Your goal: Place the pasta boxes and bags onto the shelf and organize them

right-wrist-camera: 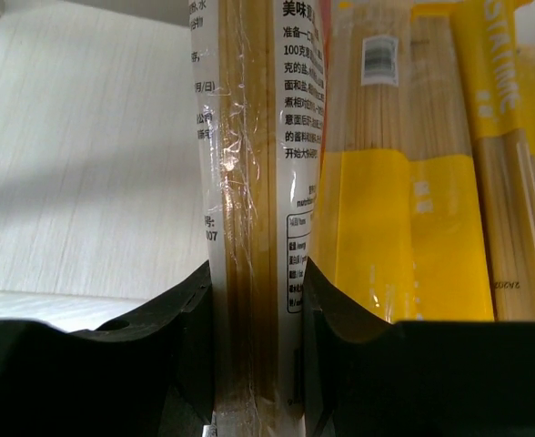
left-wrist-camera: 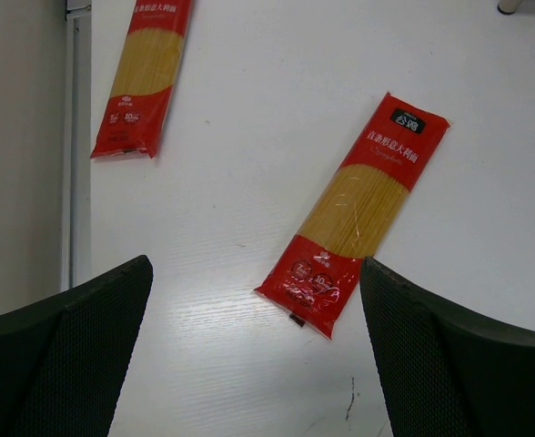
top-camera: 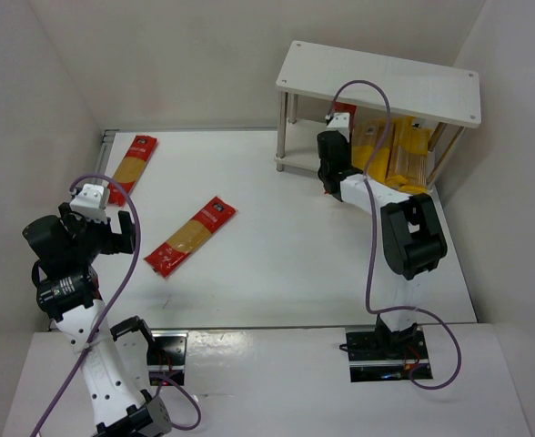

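Two red-ended spaghetti packs lie on the table: one in the middle (top-camera: 191, 235) and one at the far left (top-camera: 132, 165). Both show in the left wrist view, the middle pack (left-wrist-camera: 354, 211) and the far one (left-wrist-camera: 146, 73). My left gripper (left-wrist-camera: 257, 355) is open and empty, hovering above the table near the middle pack's near end. My right gripper (right-wrist-camera: 257, 346) is shut on a spaghetti pack (right-wrist-camera: 254, 164) held on edge at the white shelf's (top-camera: 381, 80) lower tier, beside yellow packs (right-wrist-camera: 404, 182) lying there. Its red end (top-camera: 342, 115) shows under the shelf top.
White walls enclose the table on the left, back and right. The shelf stands at the back right on thin legs (top-camera: 283, 137). A metal strip (left-wrist-camera: 75, 146) runs along the table's left edge.
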